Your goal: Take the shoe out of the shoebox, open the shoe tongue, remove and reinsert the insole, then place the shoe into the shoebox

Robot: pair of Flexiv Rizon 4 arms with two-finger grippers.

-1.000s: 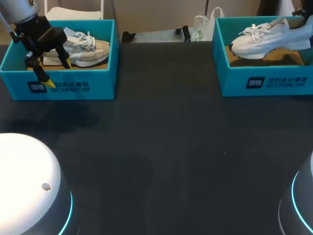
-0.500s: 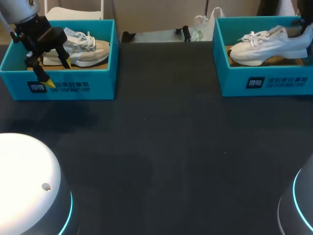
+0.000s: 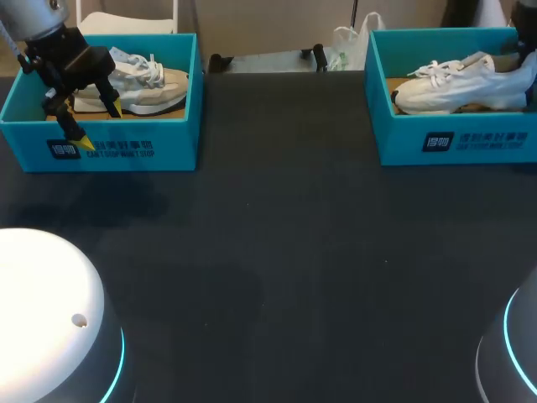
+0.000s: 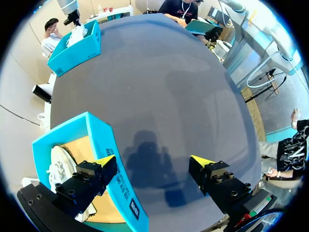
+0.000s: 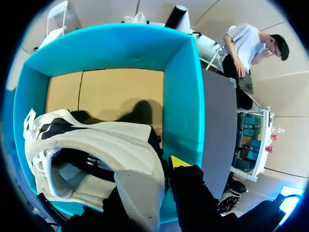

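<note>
In the upper right of the head frame, a white chunky-soled lace-up sneaker (image 3: 461,84) is being lowered into a teal open-topped cardboard shoebox (image 3: 453,138), with its toe pointing toward the middle of the frame and its heel riding a little higher at the right edge. The right gripper (image 5: 161,166) is clenching the heel of this sneaker. In the right wrist view the heel collar is standing between the fingers, one yellow tip is showing just beside it, and the other finger is lying hidden behind the shoe. The tan floor of the box is showing ahead of the shoe.

In the upper left of the head frame, a second teal shoebox (image 3: 101,143) is holding a beige and grey lace-up sneaker (image 3: 147,84), which is lying flat on its sole. The left gripper (image 3: 99,125) is hovering over the near left corner of this box with its fingers spread wide and nothing between them. In the left wrist view, one yellow tip is hanging over the inside of the box, close to the sneaker, and the other over the dark grey tabletop (image 3: 277,252), so the jaws are straddling the front wall without touching it
</note>
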